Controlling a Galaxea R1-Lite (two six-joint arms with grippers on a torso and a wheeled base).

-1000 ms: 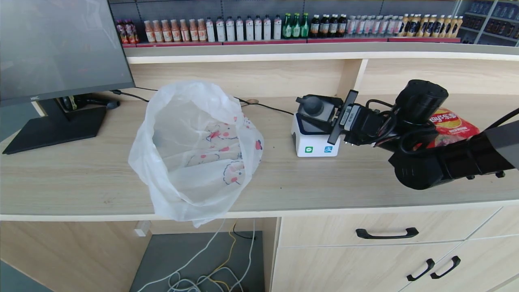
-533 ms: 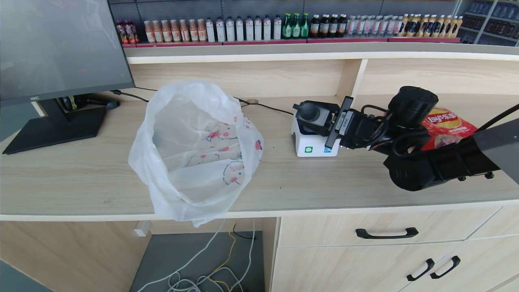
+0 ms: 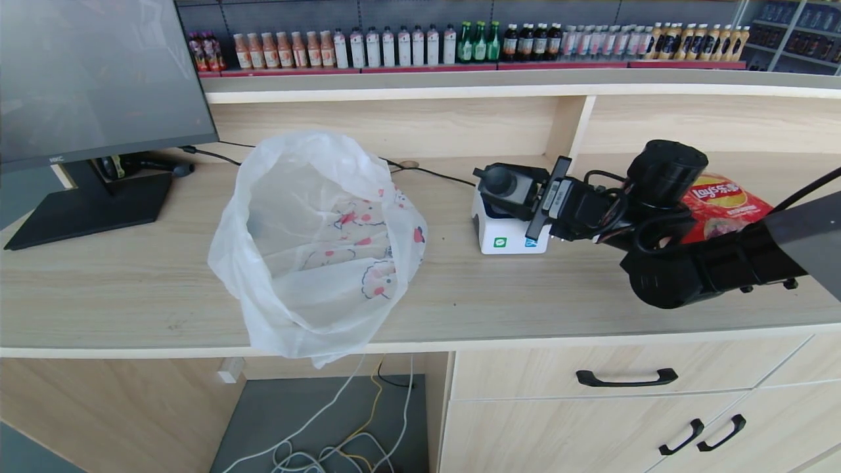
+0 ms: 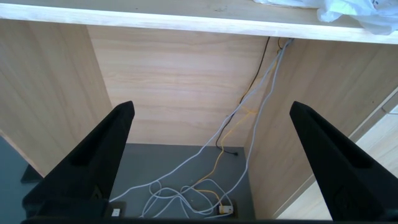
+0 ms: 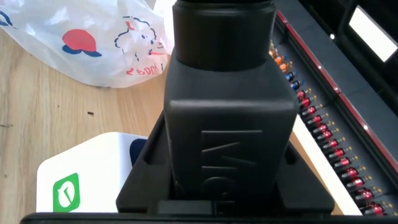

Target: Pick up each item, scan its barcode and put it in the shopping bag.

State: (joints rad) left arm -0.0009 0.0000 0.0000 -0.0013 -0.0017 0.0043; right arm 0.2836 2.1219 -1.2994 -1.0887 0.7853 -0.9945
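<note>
One shopping bag (image 3: 315, 243), one chip packet (image 3: 723, 200), one black item (image 3: 507, 182), one white scanner (image 3: 506, 242), three drawer handles (image 3: 627, 378)

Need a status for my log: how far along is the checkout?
Done: nothing clearly; the bag shows no item I can make out. In hand: the right end effector holds a dark item over the scanner. To do: bagging it, then the chips on the counter. The left end effector hangs open in front of the counter.

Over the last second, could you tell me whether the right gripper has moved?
Yes: the right gripper has shifted left, toward the bag, and down closer to the white scanner.
</note>
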